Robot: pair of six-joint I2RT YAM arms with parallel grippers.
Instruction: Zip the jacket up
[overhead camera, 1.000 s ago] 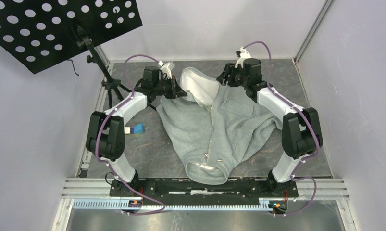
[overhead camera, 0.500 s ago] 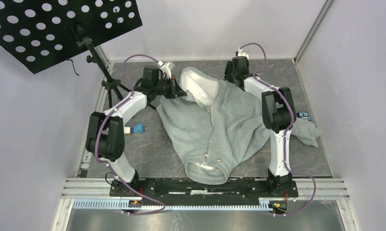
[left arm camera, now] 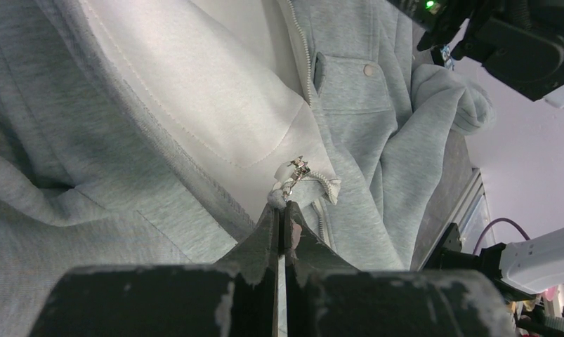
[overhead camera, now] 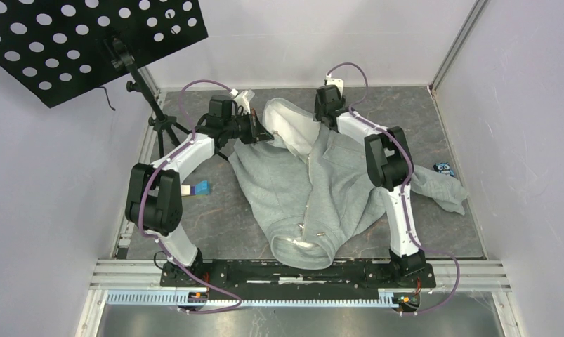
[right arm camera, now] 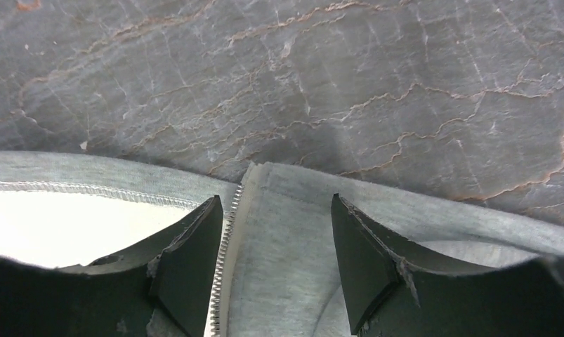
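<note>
The light grey jacket (overhead camera: 314, 189) lies spread on the table, its pale lining turned out at the far side. My left gripper (overhead camera: 263, 135) is at the jacket's far left edge. In the left wrist view the gripper (left arm camera: 279, 210) is shut on the metal zipper pull (left arm camera: 293, 175) at the end of the zipper. My right gripper (overhead camera: 326, 118) hovers over the jacket's far edge. In the right wrist view the gripper (right arm camera: 275, 210) is open. Its fingers straddle a grey fabric edge (right arm camera: 286, 239) with the zipper teeth (right arm camera: 221, 260) beside the left finger.
A black perforated board (overhead camera: 89, 38) on a tripod (overhead camera: 159, 126) stands at the far left. A small blue object (overhead camera: 200, 187) lies left of the jacket. A small owl-like item (overhead camera: 444, 168) lies by the jacket's sleeve (overhead camera: 440, 189) at the right. Walls close in on both sides.
My right arm has moved lower and shifted a little near the jacket's far edge, uncovering the right sleeve. My left arm has not moved.
</note>
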